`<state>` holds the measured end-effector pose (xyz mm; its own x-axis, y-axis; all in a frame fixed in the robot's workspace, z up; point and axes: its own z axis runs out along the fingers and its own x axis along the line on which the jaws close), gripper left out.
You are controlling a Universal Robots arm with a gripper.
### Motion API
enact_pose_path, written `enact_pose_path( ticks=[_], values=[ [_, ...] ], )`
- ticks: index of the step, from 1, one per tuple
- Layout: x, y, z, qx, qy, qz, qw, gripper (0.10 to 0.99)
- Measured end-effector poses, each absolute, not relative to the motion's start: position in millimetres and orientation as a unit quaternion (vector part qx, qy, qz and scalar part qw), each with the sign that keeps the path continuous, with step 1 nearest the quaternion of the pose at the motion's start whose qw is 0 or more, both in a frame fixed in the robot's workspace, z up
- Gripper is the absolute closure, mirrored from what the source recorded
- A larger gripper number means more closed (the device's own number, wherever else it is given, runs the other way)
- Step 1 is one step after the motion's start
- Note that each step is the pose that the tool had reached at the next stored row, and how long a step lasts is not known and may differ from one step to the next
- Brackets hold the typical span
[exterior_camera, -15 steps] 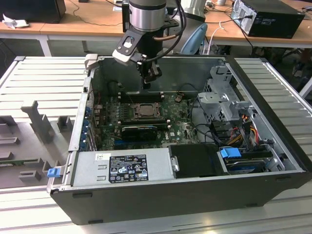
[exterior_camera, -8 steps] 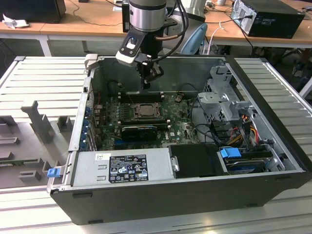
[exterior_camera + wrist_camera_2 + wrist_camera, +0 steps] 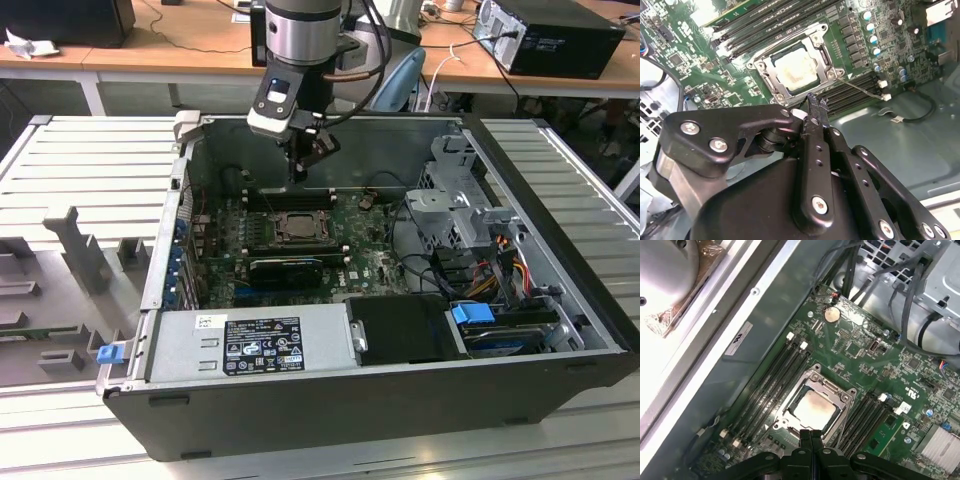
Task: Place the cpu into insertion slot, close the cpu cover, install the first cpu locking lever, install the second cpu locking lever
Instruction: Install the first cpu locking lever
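pincer [image 3: 300,172] fingers are together, with nothing visible between them. it hangs from the arm [image 3: 300,40] inside the open computer case [image 3: 540,190], above the circuit board [image 3: 365,255]. in the second wrist view the pincer [image 3: 816,102] tips sit just beside one edge of the insertion slot [image 3: 842,396]; in the first wrist view the pincer [image 3: 811,434] points at the same edge. contact with the socket cannot be determined.

the cpu [image 3: 794,70] lies flat in the insertion slot, pale metal face up, and appears square to the socket. the cpu cover [image 3: 769,80] lies down around it, so the chip face shows through the cut-out centre. in the exterior view the cpu [image 3: 297,226] is directly below the pincer.

a thin metal rod [image 3: 860,89] runs from one corner of the socket across the adjacent memory slots [image 3: 852,97]. long black memory slots [image 3: 775,375] flank the socket on two opposite sides. a round coin cell [image 3: 832,314] sits on the board, well apart from the socket.

a silver power supply [image 3: 250,340] occupies the near side of the case. a metal drive cage [image 3: 455,200] stands at the exterior view's right. the case rests on a pale slatted bench [image 3: 80,150].
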<state>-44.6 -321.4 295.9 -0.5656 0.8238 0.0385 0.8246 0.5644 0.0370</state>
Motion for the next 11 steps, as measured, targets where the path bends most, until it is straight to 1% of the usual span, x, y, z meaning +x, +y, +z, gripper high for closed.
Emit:
enact_pose_path(
  ticks=[11],
  values=[
    [-45.1, -321.3, 295.4, -0.402, -0.915, -0.025, 0.010, 0.980]
  ],
)
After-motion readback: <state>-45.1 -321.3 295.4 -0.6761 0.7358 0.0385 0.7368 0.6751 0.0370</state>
